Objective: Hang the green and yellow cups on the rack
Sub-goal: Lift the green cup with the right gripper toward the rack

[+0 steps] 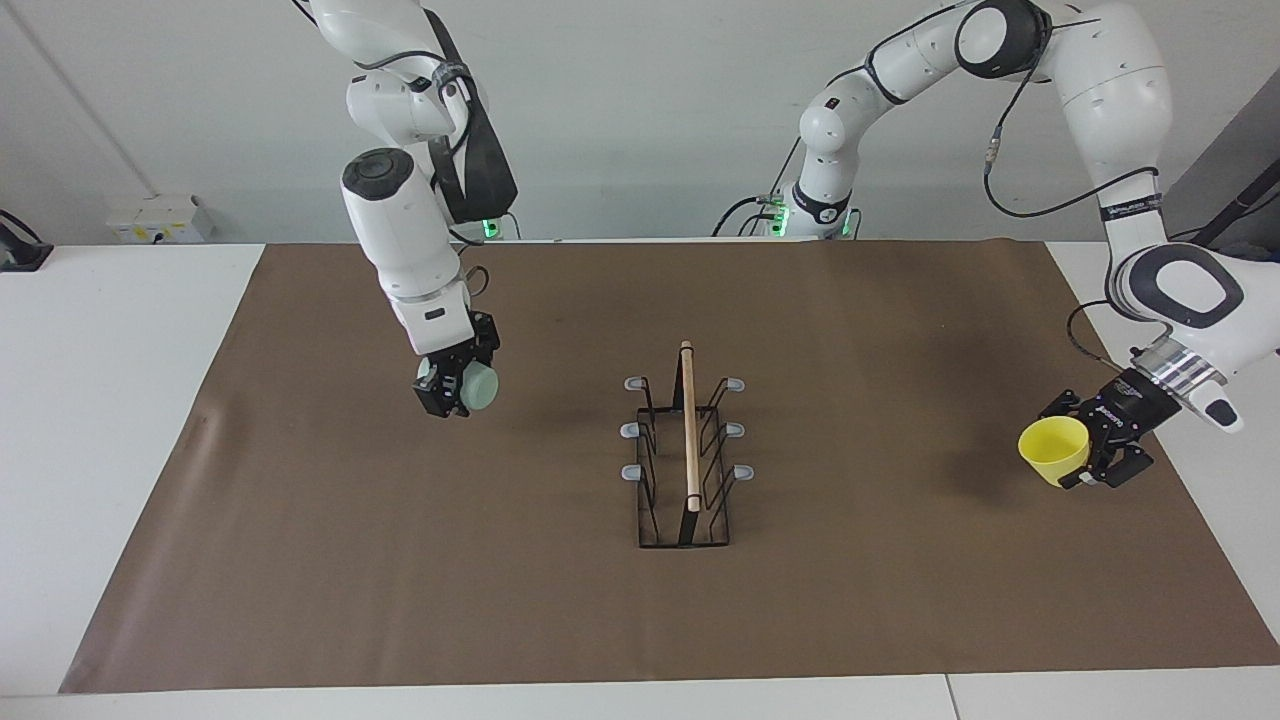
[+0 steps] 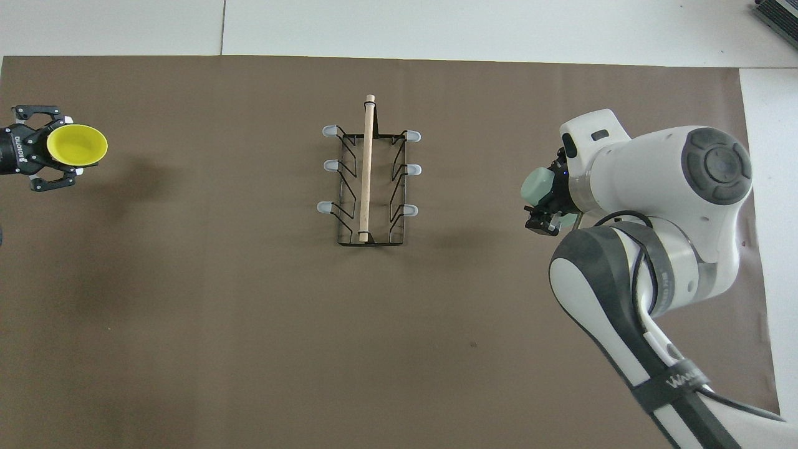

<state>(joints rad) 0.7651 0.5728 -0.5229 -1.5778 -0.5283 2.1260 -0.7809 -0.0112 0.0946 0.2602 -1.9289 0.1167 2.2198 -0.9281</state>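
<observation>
Both cups are held aloft: green cup (image 1: 478,387) in the right gripper (image 1: 447,392), yellow cup (image 1: 1054,448) in the left gripper (image 1: 1092,450); the rack (image 1: 686,450) prongs must be approached next.

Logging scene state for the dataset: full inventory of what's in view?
rack: 1, black wire with a wooden rod and six grey-tipped prongs, mid-table on the mat, no cup on it
green cup: 1, pale mint, held in the air by the right gripper
yellow cup: 1, bright yellow, held in the air by the left gripper
mat: 1, brown, covering the table
table: 1, white
right gripper: 1, shut on the green cup, over the mat
left gripper: 1, shut on the yellow cup, over the mat's edge
</observation>
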